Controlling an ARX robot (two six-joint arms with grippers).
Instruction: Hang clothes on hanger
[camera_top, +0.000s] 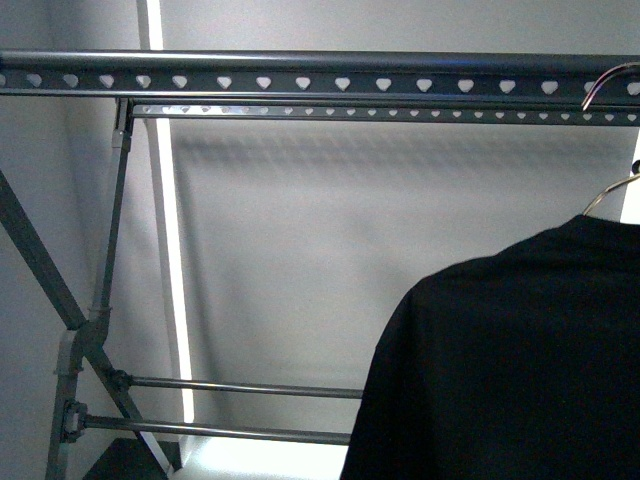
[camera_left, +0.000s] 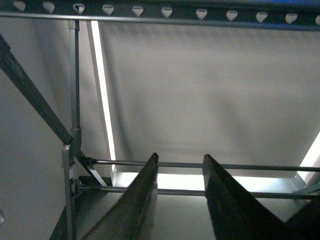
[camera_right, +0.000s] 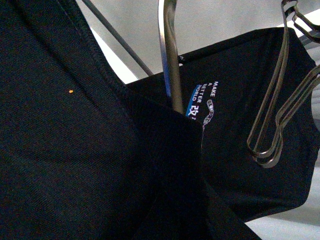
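The black T-shirt (camera_top: 510, 360) hangs at the lower right of the front view on a thin wire shirt hanger (camera_top: 608, 195). Its hook (camera_top: 605, 85) curves up level with the grey rack's top rail (camera_top: 300, 82), which has heart-shaped holes. I cannot tell whether the hook rests on the rail. In the right wrist view black cloth (camera_right: 75, 140) fills the picture and hides my right gripper, which is shut on it. The metal hook (camera_right: 170, 60) rises out of the fabric, and the white print (camera_right: 212, 95) shows beyond. My left gripper (camera_left: 180, 157) is open and empty, below the rail (camera_left: 150, 10).
A second holed rail (camera_top: 400, 113) runs behind the top one. Slanted rack legs (camera_top: 40, 260) and two low cross bars (camera_top: 240, 387) stand at the left. Spare wire hangers (camera_right: 277, 115) show beside the printed cloth. A bright wall strip (camera_top: 170, 250) lies behind.
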